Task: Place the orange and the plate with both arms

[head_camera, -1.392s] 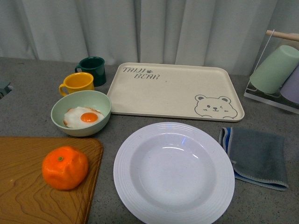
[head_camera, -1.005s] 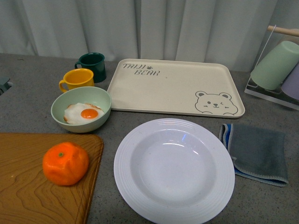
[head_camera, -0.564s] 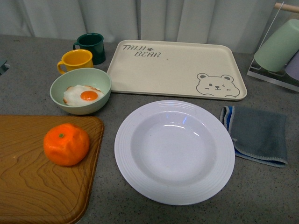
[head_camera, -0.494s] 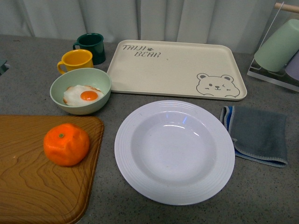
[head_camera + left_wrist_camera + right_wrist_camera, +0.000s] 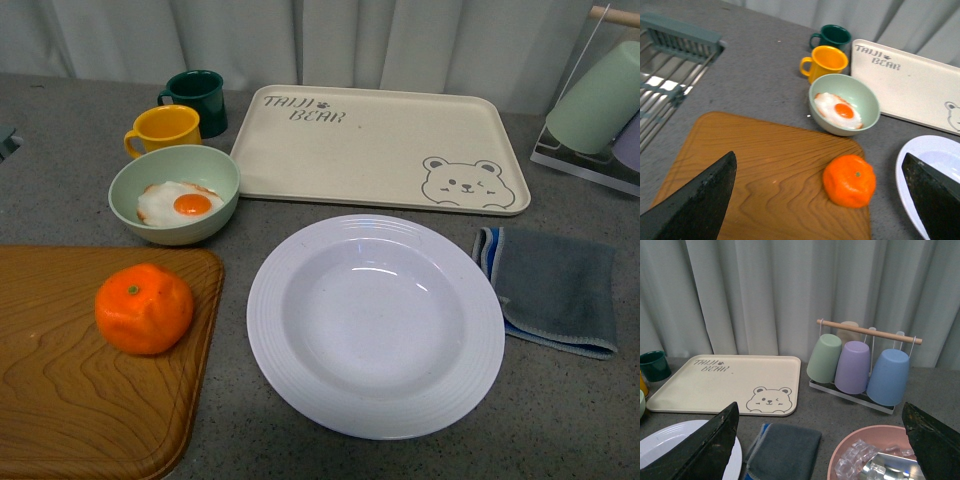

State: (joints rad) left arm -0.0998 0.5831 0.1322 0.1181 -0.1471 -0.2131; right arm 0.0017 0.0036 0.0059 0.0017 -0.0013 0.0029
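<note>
The orange (image 5: 144, 308) sits on a wooden cutting board (image 5: 80, 390) at the front left; it also shows in the left wrist view (image 5: 849, 181). The white ridged plate (image 5: 375, 322) lies empty on the grey table beside the board; its edge shows in the left wrist view (image 5: 920, 165) and the right wrist view (image 5: 675, 437). Neither arm shows in the front view. My left gripper (image 5: 822, 210) is open and empty, hovering above the board with the orange between its fingers in view. My right gripper (image 5: 822, 450) is open and empty, with the grey cloth ahead of it.
A beige bear tray (image 5: 385, 150) lies at the back. A pale green bowl with a fried egg (image 5: 175, 195), a yellow mug (image 5: 165, 130) and a green mug (image 5: 195, 95) stand at the left. A grey cloth (image 5: 555, 290), a cup rack (image 5: 865, 365), a pink bowl of ice (image 5: 875, 455) and a sink rack (image 5: 670, 70) are around.
The front view has tilted downward, so everything has shifted up in the picture. In the last half second only a slight shift shows. No object has moved on the table.
</note>
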